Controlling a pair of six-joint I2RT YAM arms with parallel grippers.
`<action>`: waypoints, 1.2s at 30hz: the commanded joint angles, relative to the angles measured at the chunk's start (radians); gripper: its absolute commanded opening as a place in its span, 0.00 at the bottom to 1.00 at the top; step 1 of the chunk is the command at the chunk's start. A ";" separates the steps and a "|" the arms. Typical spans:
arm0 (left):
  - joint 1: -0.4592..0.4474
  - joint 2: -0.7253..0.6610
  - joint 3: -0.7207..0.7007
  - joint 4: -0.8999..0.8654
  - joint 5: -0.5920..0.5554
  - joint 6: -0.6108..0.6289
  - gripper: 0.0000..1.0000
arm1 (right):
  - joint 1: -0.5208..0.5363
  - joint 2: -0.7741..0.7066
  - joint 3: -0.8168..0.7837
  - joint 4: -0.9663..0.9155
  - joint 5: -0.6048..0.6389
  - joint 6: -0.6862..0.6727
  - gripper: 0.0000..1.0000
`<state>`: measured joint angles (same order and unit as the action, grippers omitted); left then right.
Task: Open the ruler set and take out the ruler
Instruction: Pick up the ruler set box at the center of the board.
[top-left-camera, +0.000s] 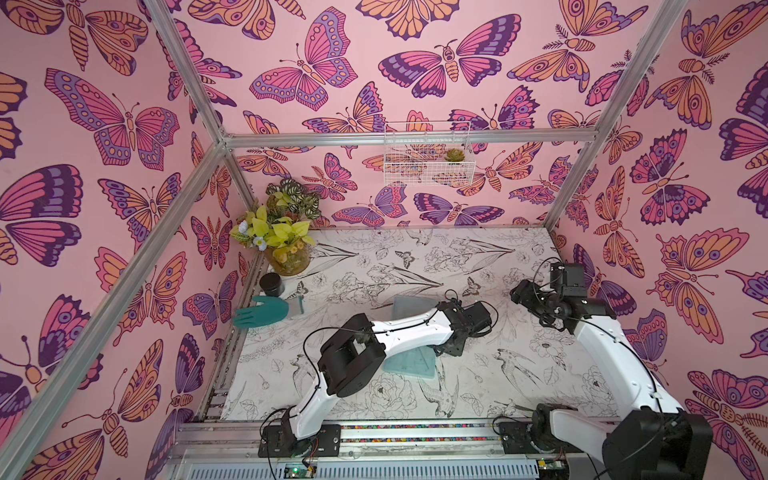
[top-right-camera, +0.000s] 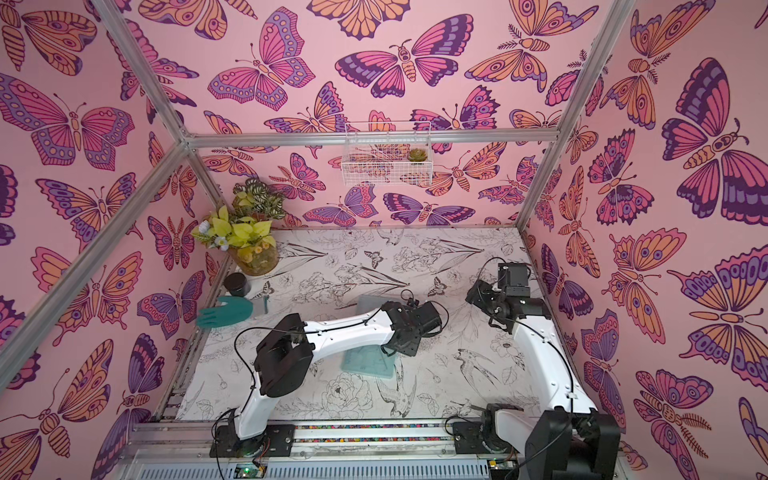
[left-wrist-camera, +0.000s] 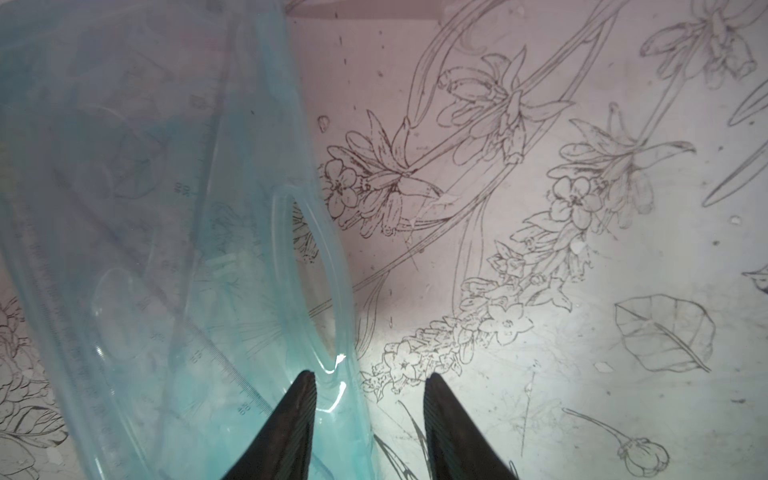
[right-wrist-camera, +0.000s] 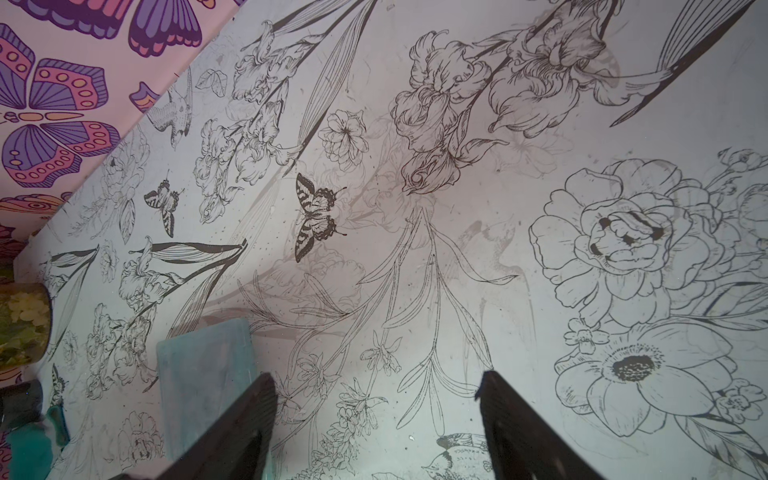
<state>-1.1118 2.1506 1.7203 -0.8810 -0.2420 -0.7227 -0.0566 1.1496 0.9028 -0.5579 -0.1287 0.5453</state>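
Half-open claw (left-wrist-camera: 370, 374) astride ruler set (left-wrist-camera: 166, 208)

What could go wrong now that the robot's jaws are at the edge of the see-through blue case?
1. The left jaws straddle only the thin handle edge of the ruler set. On such smooth plastic they might slip off when they squeeze.
2. A ruler shows through the case. If the case tips while being lifted, the ruler could slide out onto the table.
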 joint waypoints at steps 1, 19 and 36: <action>0.014 0.024 0.022 -0.041 0.012 -0.008 0.45 | 0.002 -0.009 0.025 -0.017 -0.008 -0.014 0.79; 0.048 0.113 0.019 0.030 0.050 0.045 0.37 | 0.002 -0.010 0.012 -0.003 -0.022 -0.018 0.79; 0.052 -0.182 -0.196 0.080 0.023 0.279 0.00 | 0.004 -0.024 0.003 -0.011 -0.078 -0.002 0.79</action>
<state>-1.0653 2.0941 1.5581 -0.7872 -0.1837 -0.5465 -0.0566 1.1397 0.9028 -0.5579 -0.1570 0.5426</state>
